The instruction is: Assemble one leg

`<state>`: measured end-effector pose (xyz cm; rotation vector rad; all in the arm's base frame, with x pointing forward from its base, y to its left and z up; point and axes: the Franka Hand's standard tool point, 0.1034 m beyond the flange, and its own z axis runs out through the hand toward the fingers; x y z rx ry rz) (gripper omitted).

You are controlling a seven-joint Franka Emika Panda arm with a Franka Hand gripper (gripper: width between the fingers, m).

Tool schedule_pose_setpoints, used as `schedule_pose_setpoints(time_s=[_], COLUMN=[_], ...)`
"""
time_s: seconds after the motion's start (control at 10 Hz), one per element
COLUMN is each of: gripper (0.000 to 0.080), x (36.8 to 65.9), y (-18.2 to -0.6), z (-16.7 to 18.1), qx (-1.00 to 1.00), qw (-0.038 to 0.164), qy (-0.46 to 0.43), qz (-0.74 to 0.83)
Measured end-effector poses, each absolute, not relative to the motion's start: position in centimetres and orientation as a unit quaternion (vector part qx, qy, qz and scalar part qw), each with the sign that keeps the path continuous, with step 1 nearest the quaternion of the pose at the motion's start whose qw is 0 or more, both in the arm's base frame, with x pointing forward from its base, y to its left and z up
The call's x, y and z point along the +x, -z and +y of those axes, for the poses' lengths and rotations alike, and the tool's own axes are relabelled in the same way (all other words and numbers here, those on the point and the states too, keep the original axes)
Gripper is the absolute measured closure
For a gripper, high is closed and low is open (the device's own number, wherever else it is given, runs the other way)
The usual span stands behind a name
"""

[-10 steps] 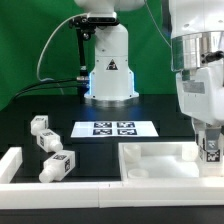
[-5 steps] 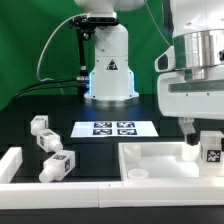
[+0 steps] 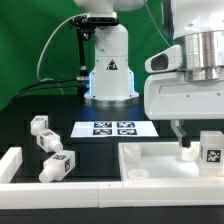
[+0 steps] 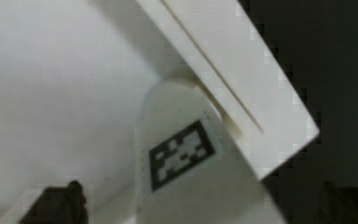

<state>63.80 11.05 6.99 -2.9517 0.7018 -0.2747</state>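
One leg [image 3: 211,150] stands upright in the near right corner of the big white panel [image 3: 150,160], likely so it can be fixed on there. The gripper [image 3: 181,138] hangs over it, not holding it, fingers spread. Three more legs [image 3: 48,145] wait on the black table [image 3: 30,110] at the left, near the marker board [image 3: 115,128].
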Motion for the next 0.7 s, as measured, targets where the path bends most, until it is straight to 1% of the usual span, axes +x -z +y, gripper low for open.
schedule_pose_setpoints(time_s=[0.1,0.2,0.3,0.4,0.5,0.6,0.7], gripper=[0.0150,0.0150,0.0293,0.0293,0.0430,0.0515,0.0515], x=[63.90,63.95,63.94,63.94,63.94,63.95,63.95], y=[-6.98,-6.99,-6.98,-6.97,-6.96,-6.97,-6.98], z=[10.99,10.85,10.88,10.86,10.87,10.79,10.74], qx=[-0.986,-0.980,-0.978,-0.977,-0.970,-0.959,-0.951], qw=[0.038,0.042,0.043,0.043,0.047,0.050,0.052], qy=[0.089,0.090,0.089,0.089,0.087,0.085,0.084], qz=[0.136,0.172,0.183,0.189,0.223,0.265,0.294])
